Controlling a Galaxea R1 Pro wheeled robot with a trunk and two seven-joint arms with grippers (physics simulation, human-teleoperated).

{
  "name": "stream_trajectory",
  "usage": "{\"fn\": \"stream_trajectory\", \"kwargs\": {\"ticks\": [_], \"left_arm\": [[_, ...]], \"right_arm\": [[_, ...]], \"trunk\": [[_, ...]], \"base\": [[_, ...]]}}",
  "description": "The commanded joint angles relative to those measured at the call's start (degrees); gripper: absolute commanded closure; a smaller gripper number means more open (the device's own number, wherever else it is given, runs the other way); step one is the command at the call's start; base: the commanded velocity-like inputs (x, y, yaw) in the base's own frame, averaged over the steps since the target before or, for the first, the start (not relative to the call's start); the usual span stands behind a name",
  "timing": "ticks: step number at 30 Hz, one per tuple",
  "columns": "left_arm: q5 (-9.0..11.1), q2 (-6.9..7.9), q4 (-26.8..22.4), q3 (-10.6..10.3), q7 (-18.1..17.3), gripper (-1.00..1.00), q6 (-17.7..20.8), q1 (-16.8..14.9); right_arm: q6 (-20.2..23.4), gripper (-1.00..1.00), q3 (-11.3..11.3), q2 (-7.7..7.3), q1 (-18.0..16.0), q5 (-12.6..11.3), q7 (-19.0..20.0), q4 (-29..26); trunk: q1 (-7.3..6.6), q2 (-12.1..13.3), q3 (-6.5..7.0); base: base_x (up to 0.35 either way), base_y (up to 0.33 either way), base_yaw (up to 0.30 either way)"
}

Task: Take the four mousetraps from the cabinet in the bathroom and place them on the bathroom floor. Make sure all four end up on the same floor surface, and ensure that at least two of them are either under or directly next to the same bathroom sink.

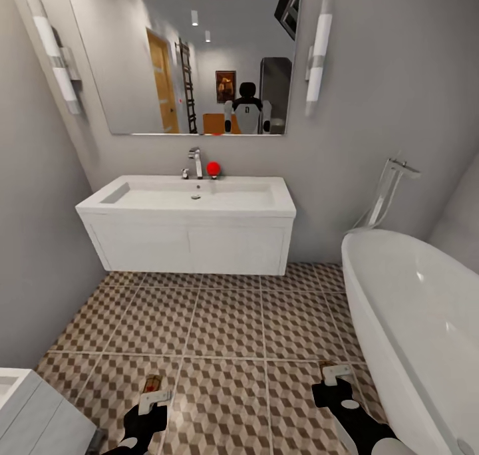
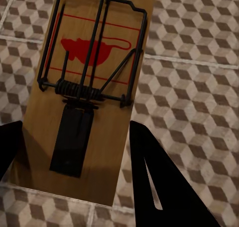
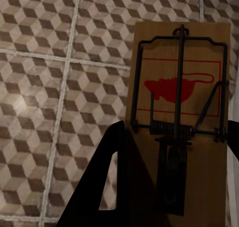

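Mousetraps ride in both grippers, one apiece, above the floor [image 1: 226, 322]. The left gripper [image 1: 154, 396] pinches a trap [image 2: 84, 95] by its near end, its dark fingers [image 2: 164, 182] on either edge of the board, red mouse print and wire bar facing up. The right gripper [image 1: 337, 375] grips the other trap [image 3: 181, 122] the same way. Ahead, the sink [image 1: 189, 225] hangs on the wall under a mirror [image 1: 186, 62], with a bathtub [image 1: 412, 322] along the right.
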Motion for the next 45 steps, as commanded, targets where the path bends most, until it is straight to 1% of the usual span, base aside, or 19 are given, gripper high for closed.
{"fn": "stream_trajectory", "kwargs": {"ticks": [1, 28, 45], "left_arm": [[0.2, -0.03, 0.2, -0.5, 0.3, 1.0, -0.3, -0.1], [0.2, -0.05, 0.2, -0.5, 0.3, 1.0, -0.3, -0.1], [0.2, -0.03, 0.2, -0.5, 0.3, 1.0, -0.3, -0.1]], "right_arm": [[-0.2, 1.0, -0.4, 0.03, -0.1, 0.6, 0.0, 0.1], [-0.2, 1.0, -0.4, 0.03, 0.0, 0.6, 0.0, 0.1], [-0.3, 1.0, -0.4, 0.03, -0.1, 0.6, 0.0, 0.1]], "trunk": [[0.01, 0.0, -0.05], [0.01, 0.0, -0.05], [0.01, 0.0, -0.05]], "base": [[0.138, 0.0, 0.0], [0.132, 0.0, -0.001], [0.119, 0.0, -0.069]]}}
